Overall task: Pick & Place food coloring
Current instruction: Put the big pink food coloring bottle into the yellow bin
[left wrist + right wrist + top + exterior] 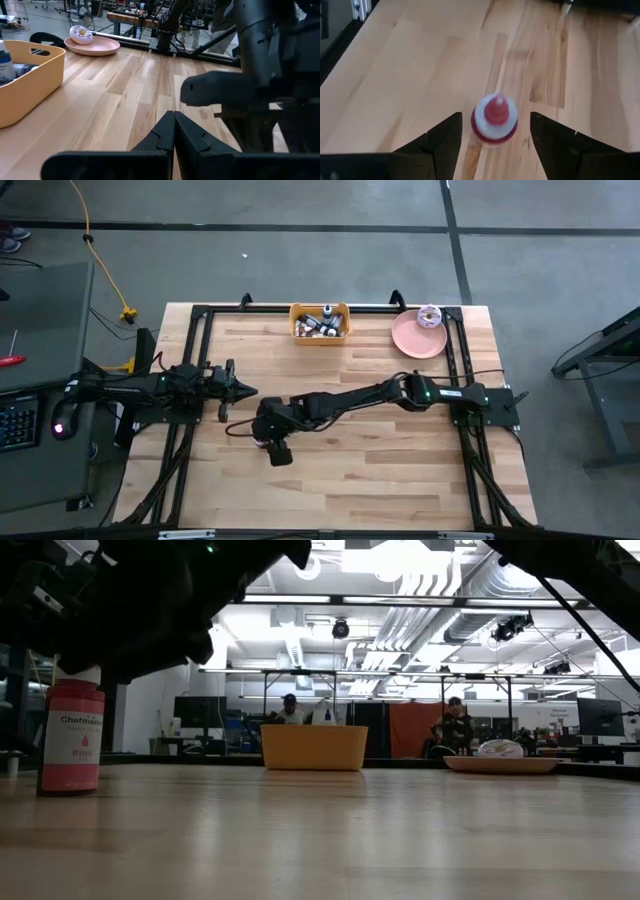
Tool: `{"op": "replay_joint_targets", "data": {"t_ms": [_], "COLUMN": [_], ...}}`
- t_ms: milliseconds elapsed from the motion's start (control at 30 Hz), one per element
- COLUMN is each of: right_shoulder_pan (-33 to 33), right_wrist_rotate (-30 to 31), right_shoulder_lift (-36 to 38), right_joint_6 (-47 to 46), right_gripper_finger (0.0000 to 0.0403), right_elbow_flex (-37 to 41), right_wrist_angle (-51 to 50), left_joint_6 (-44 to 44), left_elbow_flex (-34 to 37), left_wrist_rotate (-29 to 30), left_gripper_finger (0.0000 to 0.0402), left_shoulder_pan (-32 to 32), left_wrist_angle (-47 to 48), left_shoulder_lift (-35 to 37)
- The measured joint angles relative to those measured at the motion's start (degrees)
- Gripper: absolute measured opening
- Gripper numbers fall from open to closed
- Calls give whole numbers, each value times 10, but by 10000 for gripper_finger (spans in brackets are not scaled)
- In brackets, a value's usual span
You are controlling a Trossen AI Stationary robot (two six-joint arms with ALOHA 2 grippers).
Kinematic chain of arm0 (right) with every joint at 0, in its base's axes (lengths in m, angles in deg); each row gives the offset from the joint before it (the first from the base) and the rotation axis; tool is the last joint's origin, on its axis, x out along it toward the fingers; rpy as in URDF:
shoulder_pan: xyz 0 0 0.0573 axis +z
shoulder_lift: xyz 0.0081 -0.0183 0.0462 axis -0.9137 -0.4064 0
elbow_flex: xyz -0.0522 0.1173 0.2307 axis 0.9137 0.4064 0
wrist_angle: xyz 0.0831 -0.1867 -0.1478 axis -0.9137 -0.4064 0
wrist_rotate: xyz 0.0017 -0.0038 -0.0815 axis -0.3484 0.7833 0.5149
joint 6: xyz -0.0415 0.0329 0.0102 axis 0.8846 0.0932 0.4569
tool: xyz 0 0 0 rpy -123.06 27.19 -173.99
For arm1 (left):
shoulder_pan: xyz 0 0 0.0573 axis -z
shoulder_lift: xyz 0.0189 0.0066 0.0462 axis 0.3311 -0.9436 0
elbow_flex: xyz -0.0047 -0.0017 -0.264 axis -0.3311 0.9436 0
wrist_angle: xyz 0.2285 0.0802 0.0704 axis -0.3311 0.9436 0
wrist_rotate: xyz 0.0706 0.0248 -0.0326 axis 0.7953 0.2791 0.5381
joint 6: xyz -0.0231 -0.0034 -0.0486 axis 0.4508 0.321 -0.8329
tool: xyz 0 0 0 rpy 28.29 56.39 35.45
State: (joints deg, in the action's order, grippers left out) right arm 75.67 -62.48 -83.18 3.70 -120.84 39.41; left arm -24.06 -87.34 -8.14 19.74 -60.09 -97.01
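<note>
One food coloring bottle, red with a white cap and red tip, stands upright on its base on the wooden table; the low view shows it at the left. My right gripper is open and hovers over it, one finger on each side, a gap to both. In the high view this gripper is left of the table's middle. Several more bottles lie in the yellow bin at the far edge. My left gripper is shut and waits near the left edge.
A pink plate with a donut sits right of the yellow bin at the far edge. A black frame runs around the table. People sit in the room beyond the table. Bare wood lies toward the near edge.
</note>
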Motion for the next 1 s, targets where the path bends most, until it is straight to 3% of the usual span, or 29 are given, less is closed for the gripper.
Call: {"op": "replay_joint_targets", "data": {"t_ms": [1000], "right_shoulder_pan": [0], "right_wrist_rotate": [-2], "right_shoulder_lift": [-6], "right_joint_6": [-16], "right_gripper_finger": [217], "right_elbow_flex": [-1], "right_wrist_angle": [27], "left_joint_6": [0], "left_elbow_flex": [0], "left_wrist_rotate": [0], "left_gripper_finger": [1], "left_shoulder_pan": [0], "left_wrist_angle": [0], "left_shoulder_lift": [0]}}
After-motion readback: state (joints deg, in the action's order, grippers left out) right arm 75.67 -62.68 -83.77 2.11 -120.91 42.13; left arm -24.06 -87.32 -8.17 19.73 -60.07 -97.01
